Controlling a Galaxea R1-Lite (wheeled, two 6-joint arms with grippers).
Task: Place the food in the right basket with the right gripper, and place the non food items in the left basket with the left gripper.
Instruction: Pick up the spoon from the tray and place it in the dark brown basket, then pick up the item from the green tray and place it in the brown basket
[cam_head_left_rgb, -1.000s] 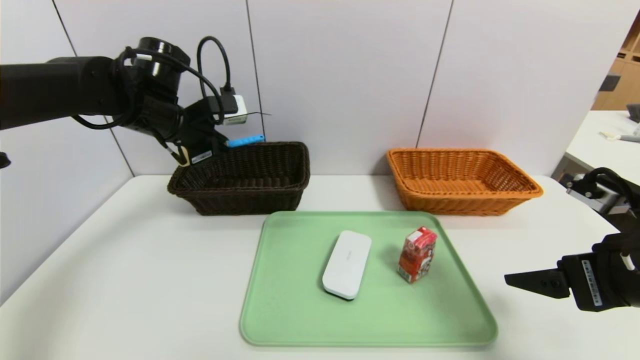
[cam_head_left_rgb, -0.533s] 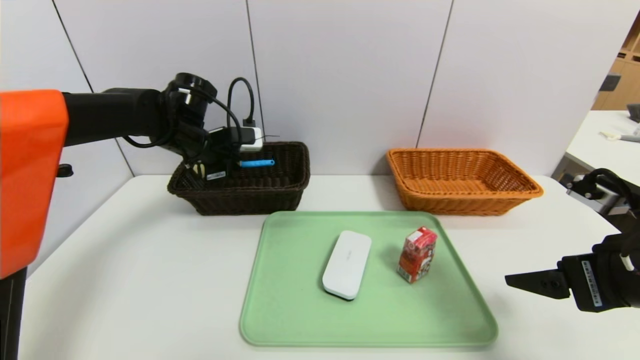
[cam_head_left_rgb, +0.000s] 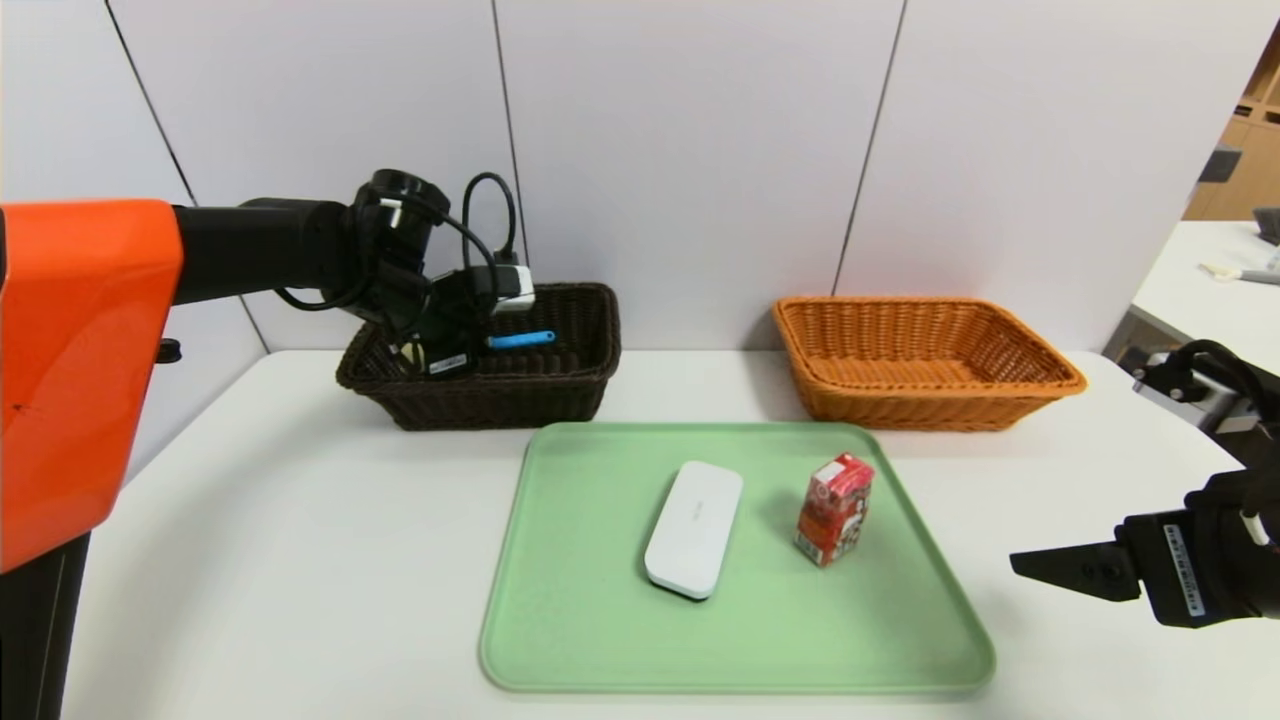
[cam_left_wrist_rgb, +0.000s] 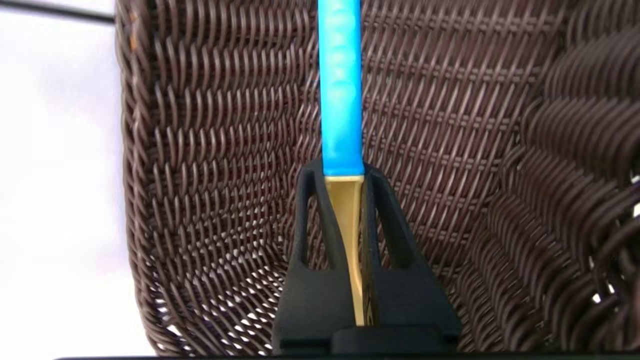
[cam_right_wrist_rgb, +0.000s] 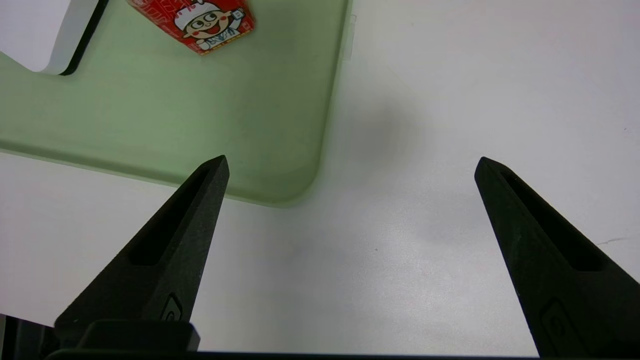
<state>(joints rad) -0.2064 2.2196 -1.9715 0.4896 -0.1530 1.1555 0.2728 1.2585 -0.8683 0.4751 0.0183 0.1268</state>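
My left gripper (cam_head_left_rgb: 470, 345) is inside the dark brown left basket (cam_head_left_rgb: 560, 385), shut on a slim tool with a blue handle (cam_head_left_rgb: 520, 340) and a yellow part between the fingers. In the left wrist view the blue handle (cam_left_wrist_rgb: 341, 85) sticks out past the gripper (cam_left_wrist_rgb: 344, 172) over the basket weave (cam_left_wrist_rgb: 210, 150). On the green tray (cam_head_left_rgb: 600, 640) lie a white flat case (cam_head_left_rgb: 694, 527) and a red drink carton (cam_head_left_rgb: 833, 508). My right gripper (cam_head_left_rgb: 1040, 562) hovers open off the tray's right side; its wrist view shows the carton (cam_right_wrist_rgb: 200, 22) and the tray corner (cam_right_wrist_rgb: 280, 165).
The orange right basket (cam_head_left_rgb: 1000, 390) stands at the back right with nothing showing inside. Both baskets sit against the back wall on the white table (cam_head_left_rgb: 250, 560). Another table (cam_head_left_rgb: 1200, 280) is at the far right.
My left arm has come down and moved right, carrying the blue-handled tool from above the basket's rim to inside the brown basket. The right arm has not moved.
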